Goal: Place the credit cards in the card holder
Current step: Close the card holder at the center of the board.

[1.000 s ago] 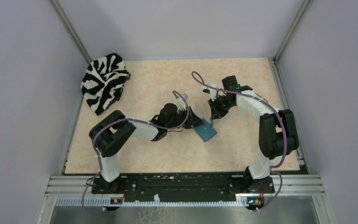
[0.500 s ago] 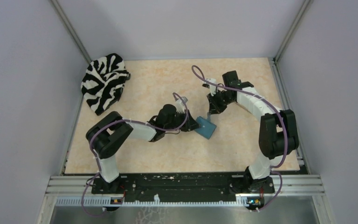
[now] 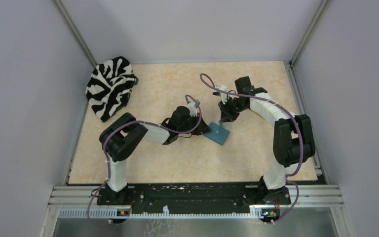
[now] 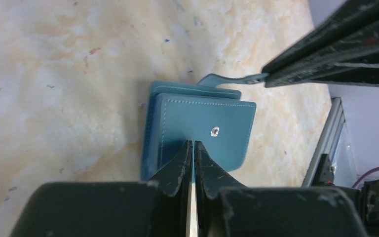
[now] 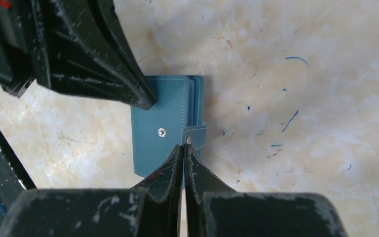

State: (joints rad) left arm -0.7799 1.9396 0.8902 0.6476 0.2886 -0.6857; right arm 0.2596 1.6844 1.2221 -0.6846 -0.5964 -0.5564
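Test cell, seen from above: a beige, marbled counter [image 3: 177, 163] fills the floor of a grey-walled enclosure, with two black-and-white arms bolted at its near edge. The left arm [image 3: 148, 133] reaches in low from the left. The right arm [image 3: 276, 111] bends up and over from the right, and the two meet near the middle of the counter.

A crumpled zebra-striped cloth [image 3: 109, 86] sits in the far-left corner, well apart from both arms.

Between the arms lies the teal card holder [image 3: 218, 134], folded shut and flat on the counter, turned at an angle to the counter's edges.

The left claw [image 4: 192, 144] has its fingers drawn together to a mere sliver. Their tips rest at the edge of the holder's cover on the claw's own side. Whether they pinch the cover or only press on it cannot be told.

The right claw [image 5: 184, 146] is closed tight on the holder's small snap tab [image 4: 224, 78]. The tab stands off the opposite edge of the holder, clear of the cover.

On the cover itself, a small silver stud [image 4: 215, 131] sits bare and unfastened, just beyond the left claw's tips.
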